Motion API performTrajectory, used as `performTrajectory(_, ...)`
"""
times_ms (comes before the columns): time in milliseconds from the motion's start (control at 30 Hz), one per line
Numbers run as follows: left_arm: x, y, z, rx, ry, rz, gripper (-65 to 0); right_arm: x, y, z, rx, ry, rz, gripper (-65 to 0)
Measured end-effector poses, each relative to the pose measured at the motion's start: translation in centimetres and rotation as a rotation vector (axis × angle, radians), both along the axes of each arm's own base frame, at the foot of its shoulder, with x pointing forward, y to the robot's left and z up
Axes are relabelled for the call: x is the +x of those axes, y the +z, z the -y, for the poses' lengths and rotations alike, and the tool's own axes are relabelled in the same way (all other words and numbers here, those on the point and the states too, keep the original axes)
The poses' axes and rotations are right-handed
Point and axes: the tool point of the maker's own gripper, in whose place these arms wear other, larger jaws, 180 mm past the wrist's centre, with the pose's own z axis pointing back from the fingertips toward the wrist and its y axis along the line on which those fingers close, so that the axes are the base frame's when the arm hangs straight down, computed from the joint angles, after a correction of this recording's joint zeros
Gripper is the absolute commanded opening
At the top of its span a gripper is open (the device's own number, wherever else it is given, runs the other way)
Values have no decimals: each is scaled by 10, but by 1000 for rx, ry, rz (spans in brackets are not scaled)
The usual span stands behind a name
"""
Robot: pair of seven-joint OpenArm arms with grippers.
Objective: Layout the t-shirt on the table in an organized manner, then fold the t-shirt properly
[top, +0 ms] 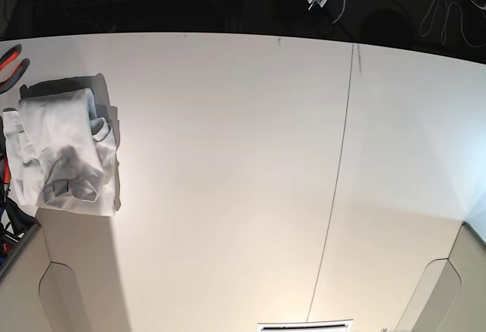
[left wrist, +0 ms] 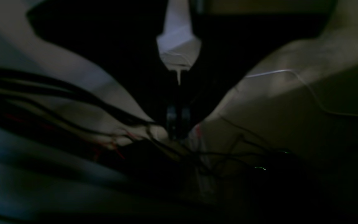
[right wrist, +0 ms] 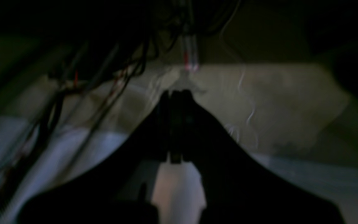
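T-shirt (top: pixel 64 153) lay bunched on counter (top: pixel 228 180), at far left edge in base view. Seam line (top: pixel 338 172) ran front-to-back, right of centre, well apart from t-shirt.

Both wrist views are dark and blurred. In the base view the t-shirt (top: pixel 64 153) is bunched, its sleeves hidden; red-handled pliers (top: pixel 11 64) are cut off by the edge.
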Motion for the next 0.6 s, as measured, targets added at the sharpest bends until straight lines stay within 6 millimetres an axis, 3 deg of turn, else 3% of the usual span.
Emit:
performTrajectory(200, 25, -4, -31, 149, -12, 69, -650, 35, -7, -12, -78, 31, 65, -650)
performTrajectory(600, 29, -5, -28, 152, -7, 75, -650, 37, -7, -24, -60, -20, 66, -650)
